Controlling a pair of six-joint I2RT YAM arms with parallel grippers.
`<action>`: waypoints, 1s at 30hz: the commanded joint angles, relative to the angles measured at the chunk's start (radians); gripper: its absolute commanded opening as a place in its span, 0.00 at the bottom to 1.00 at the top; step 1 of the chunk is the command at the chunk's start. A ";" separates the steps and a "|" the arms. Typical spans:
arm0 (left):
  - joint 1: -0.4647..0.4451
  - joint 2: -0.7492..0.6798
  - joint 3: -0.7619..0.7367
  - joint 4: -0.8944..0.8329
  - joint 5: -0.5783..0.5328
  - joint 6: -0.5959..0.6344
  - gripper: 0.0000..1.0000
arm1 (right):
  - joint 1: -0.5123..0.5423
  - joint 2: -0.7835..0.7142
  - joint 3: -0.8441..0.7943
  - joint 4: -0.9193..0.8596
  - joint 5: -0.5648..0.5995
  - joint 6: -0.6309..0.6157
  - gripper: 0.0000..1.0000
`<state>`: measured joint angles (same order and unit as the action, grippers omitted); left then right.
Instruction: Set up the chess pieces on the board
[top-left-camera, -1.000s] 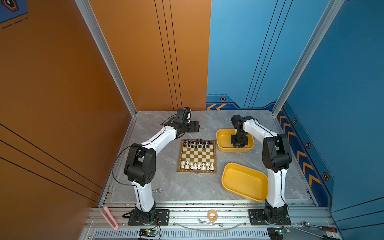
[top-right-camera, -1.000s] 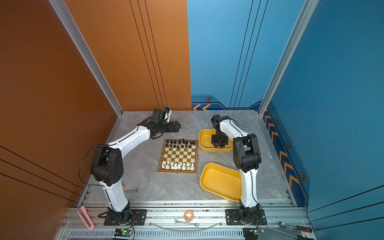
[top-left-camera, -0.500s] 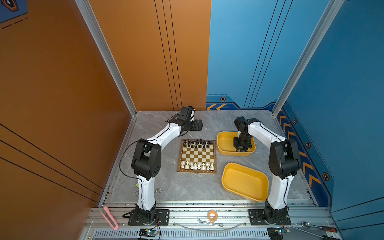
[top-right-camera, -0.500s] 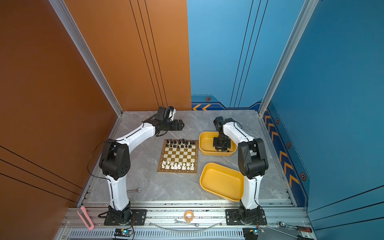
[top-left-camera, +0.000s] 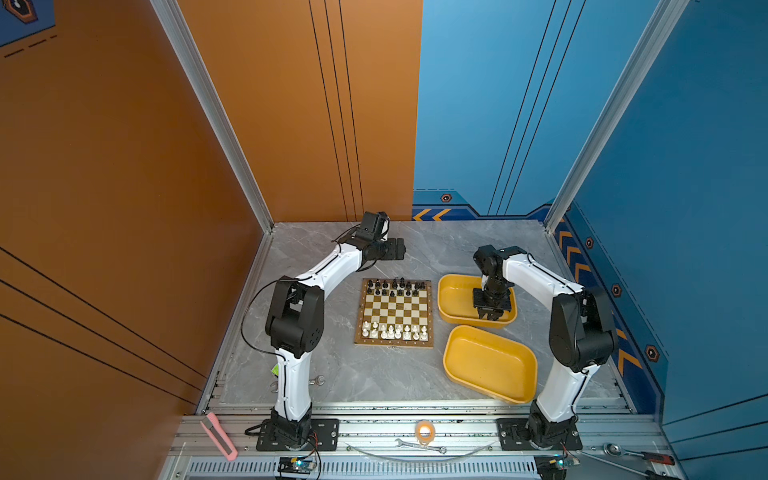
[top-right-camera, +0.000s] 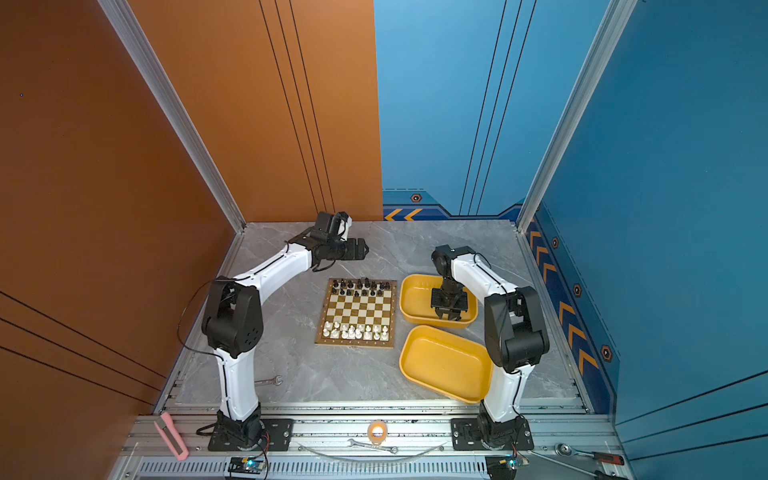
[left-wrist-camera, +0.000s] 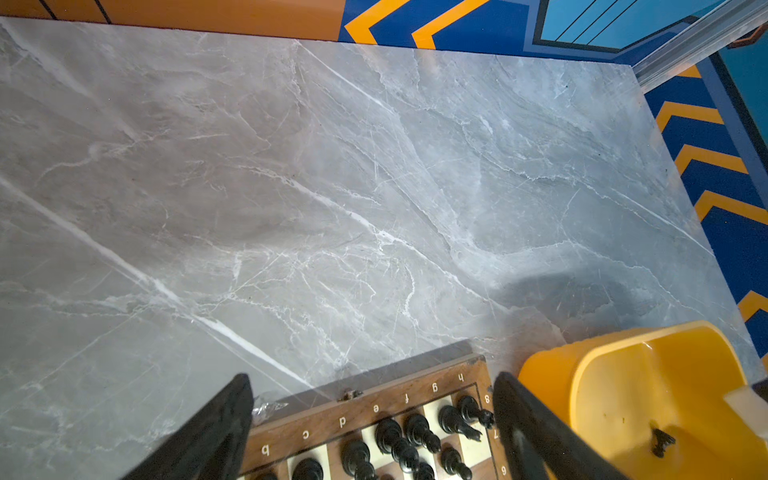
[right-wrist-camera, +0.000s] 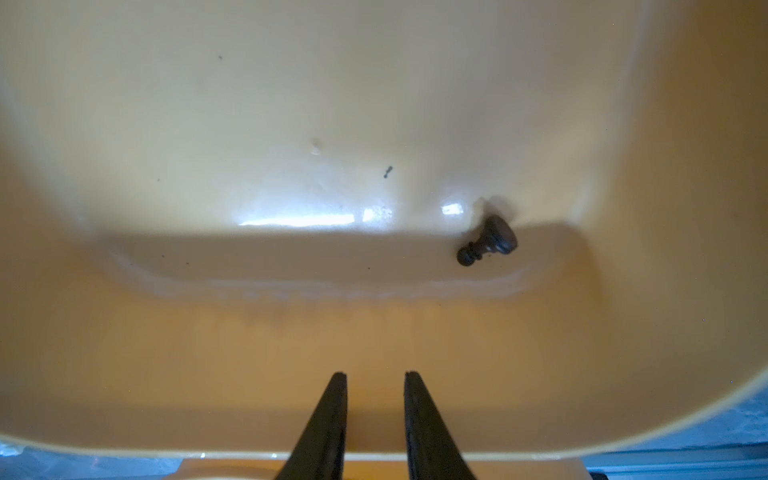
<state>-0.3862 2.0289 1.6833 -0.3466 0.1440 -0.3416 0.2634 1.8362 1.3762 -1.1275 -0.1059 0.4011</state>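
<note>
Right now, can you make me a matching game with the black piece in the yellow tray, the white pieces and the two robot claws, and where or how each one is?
Things:
1. loose black piece
2. white pieces
3. left gripper
4. right gripper

Places or states:
A. jaws wide apart, beyond the far edge of the board
B. lying on its side in the far yellow tray
C. standing on the board's near rows
D. jaws a little apart, over the far yellow tray

Pairs: 1-B, 2-C, 3-A, 4-D.
</note>
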 joint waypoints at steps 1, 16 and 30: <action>0.006 0.034 0.051 -0.040 0.008 -0.004 0.91 | -0.006 -0.024 -0.010 -0.046 -0.020 0.004 0.28; 0.019 0.104 0.220 -0.176 -0.057 -0.016 0.91 | -0.025 0.216 0.120 -0.006 -0.119 -0.045 0.29; 0.055 0.192 0.401 -0.291 -0.064 -0.051 0.91 | -0.068 0.411 0.377 -0.012 -0.117 0.055 0.29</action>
<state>-0.3389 2.1929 2.0377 -0.5758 0.0975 -0.3801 0.2157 2.1986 1.7050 -1.1496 -0.2359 0.4026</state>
